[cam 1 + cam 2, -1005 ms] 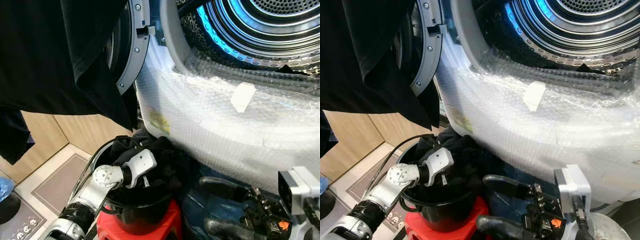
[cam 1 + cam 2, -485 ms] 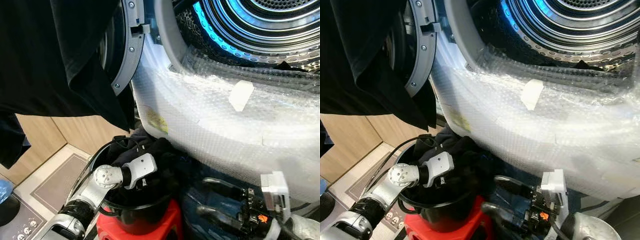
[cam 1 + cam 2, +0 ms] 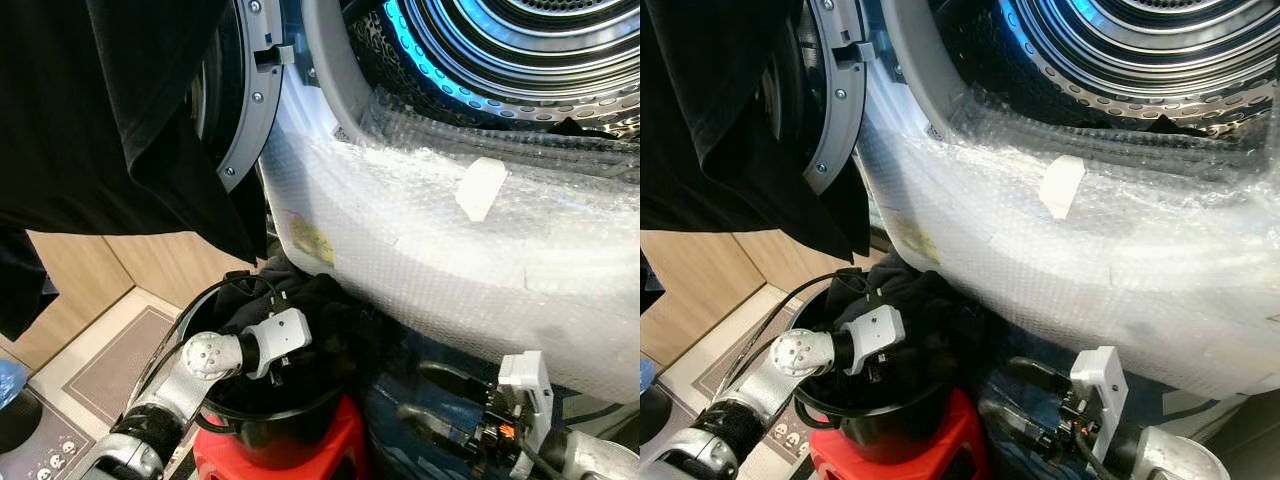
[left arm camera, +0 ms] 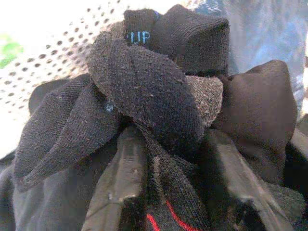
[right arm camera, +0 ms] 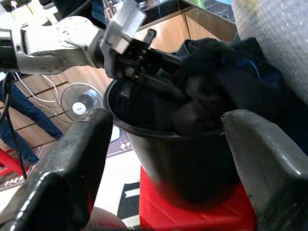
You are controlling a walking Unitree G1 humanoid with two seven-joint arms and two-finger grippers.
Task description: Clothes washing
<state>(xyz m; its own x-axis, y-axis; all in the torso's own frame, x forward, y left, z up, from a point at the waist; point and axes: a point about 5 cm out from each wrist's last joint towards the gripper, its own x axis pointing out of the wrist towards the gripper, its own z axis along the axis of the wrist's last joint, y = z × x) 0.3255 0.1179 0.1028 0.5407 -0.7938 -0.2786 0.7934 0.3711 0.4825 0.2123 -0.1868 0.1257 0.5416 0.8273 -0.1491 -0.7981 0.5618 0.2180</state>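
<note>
Left end effector [image 4: 166, 192] is down in the black bucket [image 3: 275, 425], fingers clamped on dark socks [image 4: 144, 86]; right end effector [image 5: 163, 159] hangs open beside it.

One washing machine [image 3: 420, 240], its one door [image 3: 245, 100] open, one drum [image 3: 520, 50] inside. One black bucket [image 3: 270, 425] on one red stool [image 3: 300, 455]. Two grippers: the left gripper [image 4: 173, 192] and the right gripper [image 3: 440, 410]. One black garment [image 3: 110, 120] hangs. Socks [image 4: 144, 91] number at least four; the tangle hides the count.
</note>
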